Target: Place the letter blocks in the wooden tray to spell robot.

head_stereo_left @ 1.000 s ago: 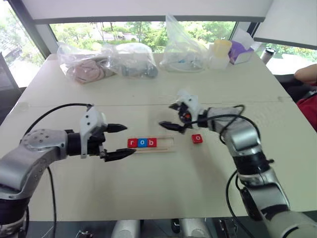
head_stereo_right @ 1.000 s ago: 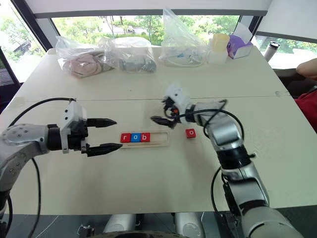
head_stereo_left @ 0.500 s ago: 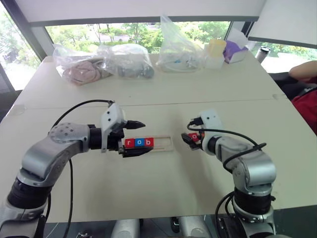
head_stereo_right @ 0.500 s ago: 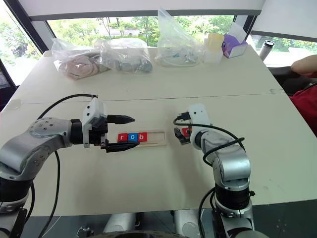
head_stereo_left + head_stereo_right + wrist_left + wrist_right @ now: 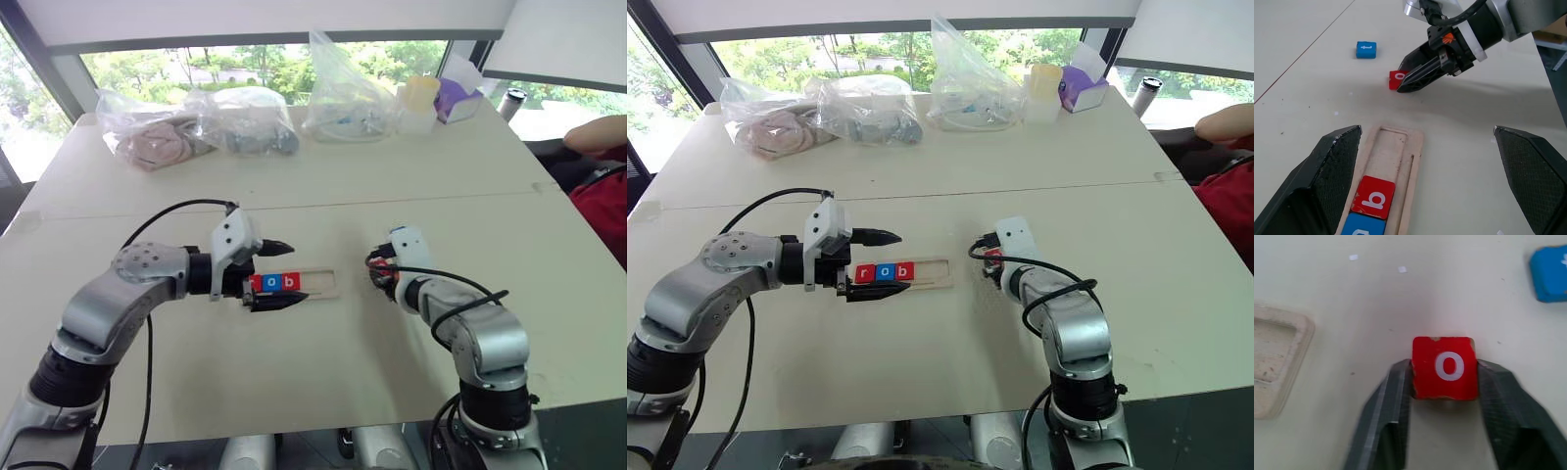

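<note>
- Two black fingers of the right gripper (image 5: 1444, 396) are closed on the small red square letter block marked "o" (image 5: 1444, 367), one finger pressed to each side edge; the block lies flat on the pale tabletop (image 5: 323, 362).
- Just past that block, off one finger's side, lies the small blue square block (image 5: 1366, 49), apart from the red one with bare table between them.
- On the other side of the right gripper, near but not touching, is the open end of the long narrow pale wooden tray (image 5: 1400, 161); a strip of bare table separates its raised rim from the gripped block.
- Inside the tray, the red "r" block (image 5: 865, 273), blue "o" block (image 5: 882, 272) and red "b" block (image 5: 1374, 197) sit side by side at the end away from the right gripper; the stretch nearer that gripper is bare wood.
- Wide apart stand the fingers of the left gripper (image 5: 884, 264), one on each long side of the tray's filled end, holding nothing.
- Farther out, beyond both grippers, clear plastic bags (image 5: 245, 119), a pale yellow cup (image 5: 425, 93) and a purple box (image 5: 458, 98) line the table's far edge, well apart from the tray.
- A person's arm and red clothing (image 5: 602, 186) show off the right arm's side of the table.
</note>
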You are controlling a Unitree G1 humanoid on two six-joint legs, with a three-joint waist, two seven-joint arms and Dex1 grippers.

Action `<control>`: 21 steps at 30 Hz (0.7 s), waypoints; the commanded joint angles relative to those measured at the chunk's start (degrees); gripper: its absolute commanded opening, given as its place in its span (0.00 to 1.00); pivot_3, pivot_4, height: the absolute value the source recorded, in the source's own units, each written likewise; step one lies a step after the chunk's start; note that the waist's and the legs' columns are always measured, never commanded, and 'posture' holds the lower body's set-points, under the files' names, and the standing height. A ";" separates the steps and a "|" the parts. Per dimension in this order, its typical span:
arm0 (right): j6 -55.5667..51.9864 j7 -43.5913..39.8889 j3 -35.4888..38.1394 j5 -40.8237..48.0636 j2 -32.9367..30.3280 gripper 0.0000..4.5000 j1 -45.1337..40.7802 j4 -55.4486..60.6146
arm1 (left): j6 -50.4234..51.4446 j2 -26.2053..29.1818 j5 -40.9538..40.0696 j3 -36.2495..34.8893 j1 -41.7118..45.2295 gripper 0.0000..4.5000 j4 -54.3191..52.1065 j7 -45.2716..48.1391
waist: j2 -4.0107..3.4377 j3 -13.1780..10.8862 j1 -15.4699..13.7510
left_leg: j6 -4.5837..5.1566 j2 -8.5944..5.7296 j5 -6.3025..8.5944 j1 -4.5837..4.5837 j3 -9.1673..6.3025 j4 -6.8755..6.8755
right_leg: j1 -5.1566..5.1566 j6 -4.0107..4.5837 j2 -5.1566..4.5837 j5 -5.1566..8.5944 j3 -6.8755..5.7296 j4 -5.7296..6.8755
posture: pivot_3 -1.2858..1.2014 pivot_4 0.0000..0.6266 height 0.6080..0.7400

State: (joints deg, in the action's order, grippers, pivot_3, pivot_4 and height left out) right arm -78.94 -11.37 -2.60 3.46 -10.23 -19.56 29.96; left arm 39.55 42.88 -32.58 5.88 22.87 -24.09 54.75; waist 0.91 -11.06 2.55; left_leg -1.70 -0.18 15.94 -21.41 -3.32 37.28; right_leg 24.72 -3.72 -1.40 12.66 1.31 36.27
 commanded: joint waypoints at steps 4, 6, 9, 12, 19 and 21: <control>0.95 2.92 0.61 -0.52 0.81 0.26 0.35 2.48 | -0.87 0.03 0.27 -0.95 -0.23 1.00 -0.81 -0.10 | 0.00 0.00 -0.03 | 0.00 0.00 0.00 -0.01 0.00 0.00 | 0.00 0.00 -0.01 0.00 0.00 0.00 | 0.52 0.24 1.00; 1.61 6.48 2.94 -2.92 1.21 0.26 1.70 4.87 | -1.10 -0.09 0.45 -0.70 -0.30 1.00 -0.80 0.00 | 0.00 0.00 -0.06 | 0.00 0.00 0.00 -0.01 -0.01 0.00 | 0.00 0.00 -0.01 0.00 0.00 0.00 | 0.52 0.24 1.00; -0.46 11.18 6.44 -5.31 4.70 0.26 3.86 8.44 | -1.34 -0.49 0.85 0.24 -0.13 1.00 -0.83 0.23 | 0.00 0.00 -0.26 | 0.00 -0.01 0.00 -0.04 -0.04 -0.01 | 0.01 -0.01 -0.03 0.01 -0.02 -0.01 | 0.52 0.24 1.00; -2.55 13.87 7.90 -6.68 7.85 0.26 4.99 10.58 | -1.34 -0.87 0.90 0.57 -0.01 1.00 -0.75 0.67 | 0.00 0.00 -0.12 | 0.00 -0.01 0.00 -0.03 -0.03 -0.02 | 0.01 -0.01 -0.05 0.01 -0.01 -0.01 | 0.52 0.24 1.00; -2.95 15.44 11.32 -6.88 12.23 0.49 6.61 9.64 | -3.21 -1.61 2.93 2.86 1.80 1.00 1.99 2.49 | 0.00 0.00 -0.05 | 0.00 0.00 0.00 0.00 -0.02 -0.03 | 0.01 0.12 -0.02 0.13 -0.01 -0.01 | 0.52 0.24 1.00; -2.69 15.23 12.27 -6.51 13.19 0.67 6.80 9.38 | -3.47 -1.84 3.23 3.02 2.01 1.00 2.40 2.77 | 0.00 0.00 -0.06 | 0.00 0.00 0.00 0.00 -0.03 -0.03 | 0.00 0.12 -0.03 0.13 -0.01 -0.01 | 0.52 0.24 1.00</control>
State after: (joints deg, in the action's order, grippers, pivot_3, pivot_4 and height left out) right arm -81.79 3.98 8.86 -3.51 2.25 -13.42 38.62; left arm 37.27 41.32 -29.68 8.86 23.82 -21.04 57.03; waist 0.91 -11.06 2.49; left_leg -1.70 -0.18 15.94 -21.41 -3.35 37.25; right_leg 24.72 -3.60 -1.43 12.79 1.30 36.25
